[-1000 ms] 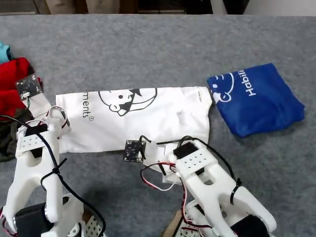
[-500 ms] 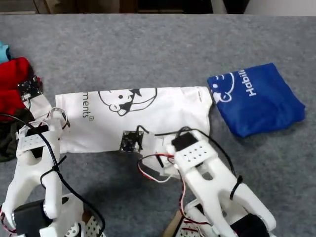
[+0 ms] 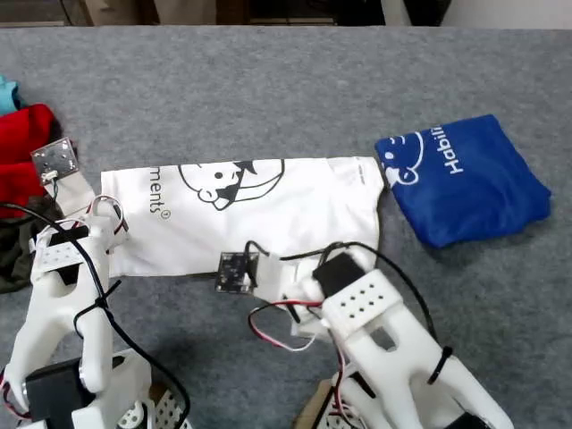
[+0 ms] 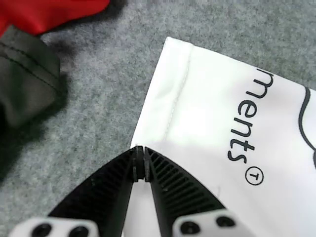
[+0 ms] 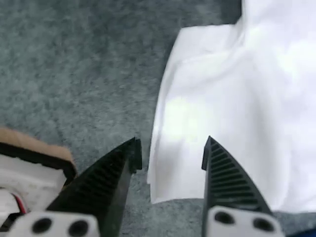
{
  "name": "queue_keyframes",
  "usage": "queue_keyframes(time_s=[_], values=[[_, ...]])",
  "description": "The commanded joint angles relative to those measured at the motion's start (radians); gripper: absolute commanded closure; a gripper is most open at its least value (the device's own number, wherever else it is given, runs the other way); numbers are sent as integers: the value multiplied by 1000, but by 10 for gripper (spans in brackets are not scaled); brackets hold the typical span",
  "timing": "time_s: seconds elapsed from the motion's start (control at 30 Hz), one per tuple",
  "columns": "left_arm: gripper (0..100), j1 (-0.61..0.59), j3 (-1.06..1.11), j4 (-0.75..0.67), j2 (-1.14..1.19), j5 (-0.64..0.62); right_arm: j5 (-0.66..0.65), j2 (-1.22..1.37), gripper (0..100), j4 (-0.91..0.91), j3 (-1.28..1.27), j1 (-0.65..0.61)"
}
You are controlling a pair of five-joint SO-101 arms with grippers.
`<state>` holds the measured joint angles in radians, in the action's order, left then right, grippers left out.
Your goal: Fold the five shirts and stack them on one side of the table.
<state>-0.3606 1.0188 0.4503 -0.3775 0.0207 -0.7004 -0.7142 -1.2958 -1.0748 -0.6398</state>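
A white shirt [image 3: 268,210] with black print lies spread flat mid-table. My left gripper [image 3: 112,228] sits at its near left corner; in the left wrist view the gripper [image 4: 139,165] is shut, its tips at the left edge of the white shirt [image 4: 212,123]. My right gripper [image 3: 284,268] is at the shirt's near edge, toward the right. In the right wrist view it [image 5: 170,150] stands open, straddling the corner of a folded flap of the white shirt [image 5: 237,98]. A folded blue shirt [image 3: 465,179] lies at the right.
A red shirt [image 3: 22,143], a dark shirt [image 3: 13,241] and a bit of teal cloth [image 3: 5,92] are heaped at the table's left edge. The red shirt [image 4: 49,12] and dark shirt [image 4: 24,84] lie close to my left gripper. Grey cloth covers the table [image 3: 268,89].
The right arm has risen a little over the shirt's near edge. The left arm has barely moved.
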Motion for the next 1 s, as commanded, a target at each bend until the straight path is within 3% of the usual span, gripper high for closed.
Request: queue_keyframes(time_s=[0.0,0.33,0.73,0.97], values=[[981,11,-34,-9,-2,9,21,2,783,69,-4,-47],[981,11,-34,-9,-2,9,21,309,786,278,-25,-67],[981,11,-34,-9,-2,11,23,443,788,315,-8,-59],[981,11,-34,-9,-1,12,25,453,931,311,-7,-58]])
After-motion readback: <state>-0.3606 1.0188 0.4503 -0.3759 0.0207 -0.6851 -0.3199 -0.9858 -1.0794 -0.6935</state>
